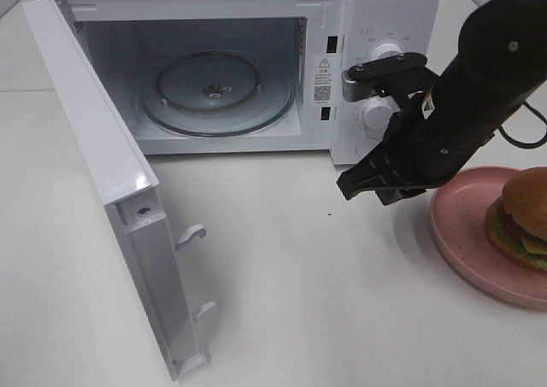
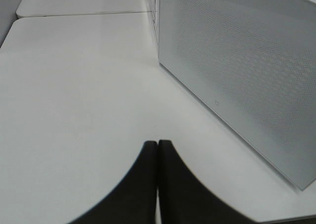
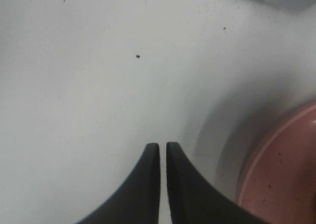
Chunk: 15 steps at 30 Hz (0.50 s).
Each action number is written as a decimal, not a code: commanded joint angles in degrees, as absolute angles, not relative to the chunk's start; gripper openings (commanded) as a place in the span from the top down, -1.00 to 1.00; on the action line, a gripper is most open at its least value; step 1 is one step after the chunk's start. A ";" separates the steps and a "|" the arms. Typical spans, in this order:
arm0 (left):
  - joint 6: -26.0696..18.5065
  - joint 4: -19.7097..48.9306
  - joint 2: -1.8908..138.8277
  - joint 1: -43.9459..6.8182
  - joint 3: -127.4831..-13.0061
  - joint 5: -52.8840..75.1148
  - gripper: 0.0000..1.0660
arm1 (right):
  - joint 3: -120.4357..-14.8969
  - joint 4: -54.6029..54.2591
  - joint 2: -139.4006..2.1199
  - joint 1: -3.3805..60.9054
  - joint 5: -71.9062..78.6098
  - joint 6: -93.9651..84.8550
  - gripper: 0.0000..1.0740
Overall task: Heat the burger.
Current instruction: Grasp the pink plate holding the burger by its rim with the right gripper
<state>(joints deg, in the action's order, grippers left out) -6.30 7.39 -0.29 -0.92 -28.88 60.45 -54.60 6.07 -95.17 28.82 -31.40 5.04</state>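
Note:
The burger (image 1: 521,220), with its golden bun, lettuce and cheese, sits on a pink plate (image 1: 461,233) at the right edge of the table. My right gripper (image 1: 355,184) hovers just left of the plate, below the microwave's knobs, apart from the burger. In the right wrist view the right gripper (image 3: 163,146) has its fingers nearly together with only a slim gap and nothing between them; the plate's rim (image 3: 284,169) shows beside it. My left gripper (image 2: 157,143) is shut and empty over bare table. The exterior view does not show the left gripper.
The white microwave (image 1: 376,11) stands at the back with its door (image 1: 111,173) swung wide to the left and its glass turntable (image 1: 218,92) bare. A dotted white panel of the microwave (image 2: 247,70) stands close by the left gripper. A white tabletop (image 1: 291,267) lies in front.

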 commanded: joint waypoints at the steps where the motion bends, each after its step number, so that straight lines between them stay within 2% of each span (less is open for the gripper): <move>1: -6.07 7.62 -1.43 -0.86 -28.76 59.59 1.00 | -57.35 2.46 -94.60 28.65 -40.34 2.23 0.82; 2: -6.07 7.62 -1.43 -0.86 -28.76 59.59 1.00 | -57.35 2.46 -94.60 28.65 -40.34 2.23 0.82; 4: -6.07 7.62 -1.43 -0.86 -28.76 59.59 1.00 | -59.13 1.89 -94.60 28.65 -45.21 3.84 0.59; 5: -6.07 7.62 -1.43 -0.86 -28.76 59.59 1.00 | -59.13 1.89 -94.60 28.65 -45.21 3.84 0.59; 6: -6.07 7.62 -1.43 -0.86 -28.76 59.59 1.00 | -59.36 2.01 -94.60 28.65 -45.38 5.44 0.35; 7: -6.07 7.62 -1.43 -0.86 -28.76 59.59 1.00 | -59.36 2.01 -94.60 28.65 -45.38 5.44 0.35; 8: -6.07 7.62 -1.43 -0.86 -28.76 59.59 1.00 | -59.36 2.12 -94.60 28.65 -45.38 5.90 0.24; 9: -6.07 7.62 -1.43 -0.86 -28.76 59.59 1.00 | -59.36 2.12 -94.60 28.65 -45.44 6.19 -0.02; 10: -6.07 7.62 -1.43 -0.86 -28.76 59.59 1.00 | -59.36 2.12 -94.60 28.65 -45.44 6.19 -0.02; 11: -6.07 7.62 -1.43 -0.86 -28.76 59.59 1.00 | -59.36 2.12 -94.71 28.65 -45.61 6.25 -0.28; 12: -6.07 7.62 -1.43 -0.86 -28.76 59.59 1.00 | -59.36 2.12 -94.71 28.65 -45.61 6.25 -0.28; 14: -6.07 7.62 -1.43 -0.86 -28.76 59.59 1.00 | -59.36 2.29 -95.34 28.30 -46.35 6.47 -0.48; 15: -6.07 7.62 -1.43 -0.86 -28.76 59.59 1.00 | -59.36 2.29 -95.34 28.30 -46.35 6.47 -0.48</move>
